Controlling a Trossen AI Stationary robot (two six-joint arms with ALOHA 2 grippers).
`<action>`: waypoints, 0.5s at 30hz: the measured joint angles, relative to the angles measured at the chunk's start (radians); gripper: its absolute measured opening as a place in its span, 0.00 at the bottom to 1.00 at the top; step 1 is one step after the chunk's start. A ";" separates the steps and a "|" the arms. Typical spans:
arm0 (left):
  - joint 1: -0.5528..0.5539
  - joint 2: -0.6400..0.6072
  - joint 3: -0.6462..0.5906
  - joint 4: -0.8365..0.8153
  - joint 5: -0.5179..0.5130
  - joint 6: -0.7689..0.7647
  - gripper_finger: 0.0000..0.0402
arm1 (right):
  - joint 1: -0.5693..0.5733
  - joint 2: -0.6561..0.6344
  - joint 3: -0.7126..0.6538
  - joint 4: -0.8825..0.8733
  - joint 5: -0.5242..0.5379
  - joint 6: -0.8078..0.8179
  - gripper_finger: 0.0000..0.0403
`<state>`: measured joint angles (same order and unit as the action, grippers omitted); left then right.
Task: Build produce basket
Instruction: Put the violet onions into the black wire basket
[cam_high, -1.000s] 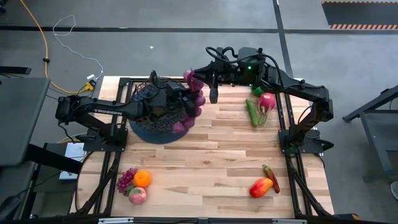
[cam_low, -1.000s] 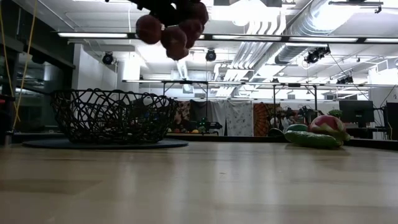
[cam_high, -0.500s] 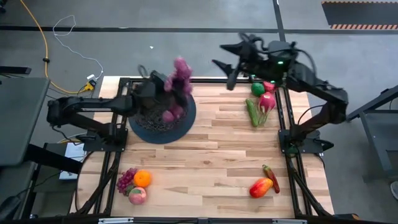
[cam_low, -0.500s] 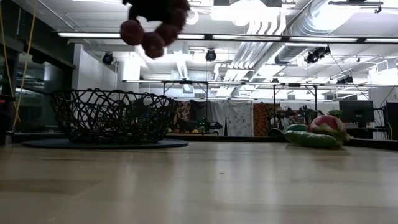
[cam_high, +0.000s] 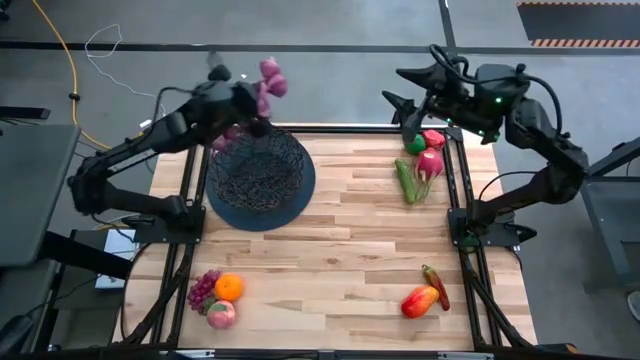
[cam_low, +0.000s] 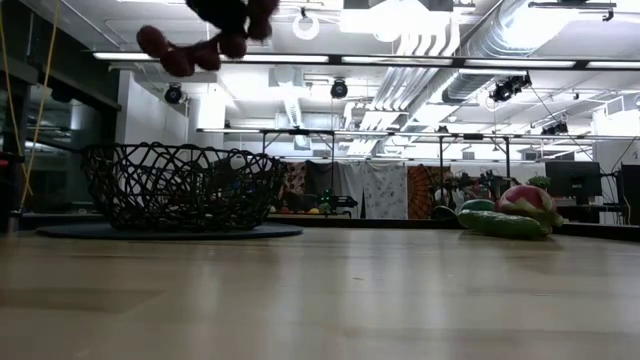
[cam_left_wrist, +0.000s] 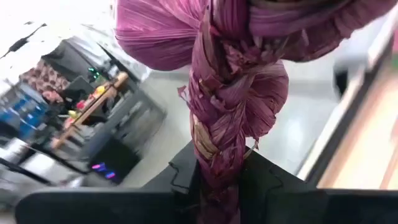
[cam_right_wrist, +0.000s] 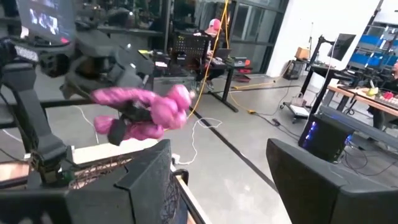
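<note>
Purple woven onion bunch (cam_high: 268, 78) high in air, past far rim of round black wire basket (cam_high: 258, 172). Left fingers (cam_left_wrist: 217, 186) closed on its stem. Right fingers (cam_high: 400, 80) open, empty, raised past counter's far edge. Bunch swings; letting go now could drop it outside basket.

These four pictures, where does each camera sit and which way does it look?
High view: overhead, straight down; both arms, basket, table.
Low view: tabletop height, level across; basket, onion bunch hanging above.
Left wrist view: on the left arm, past left gripper, shut on the bunch.
Right wrist view: on the right arm, past open right gripper toward the left arm.
All four show the bunch.
</note>
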<state>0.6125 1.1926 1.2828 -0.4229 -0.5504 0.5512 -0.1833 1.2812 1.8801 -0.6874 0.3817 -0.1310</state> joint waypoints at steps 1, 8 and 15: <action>0.004 0.028 0.020 -0.043 -0.017 0.044 0.15 | 0.000 0.000 0.000 -0.007 0.000 0.000 0.64; -0.020 0.171 0.040 -0.259 -0.103 0.174 0.16 | 0.000 0.015 0.000 -0.039 -0.001 0.004 0.64; -0.056 0.300 0.039 -0.499 -0.071 -0.030 0.16 | 0.000 0.015 0.000 -0.076 -0.005 0.022 0.64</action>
<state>0.5567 1.4924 1.3220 -0.9215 -0.6211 0.5208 -0.1833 1.2964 1.8801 -0.7631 0.3767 -0.1089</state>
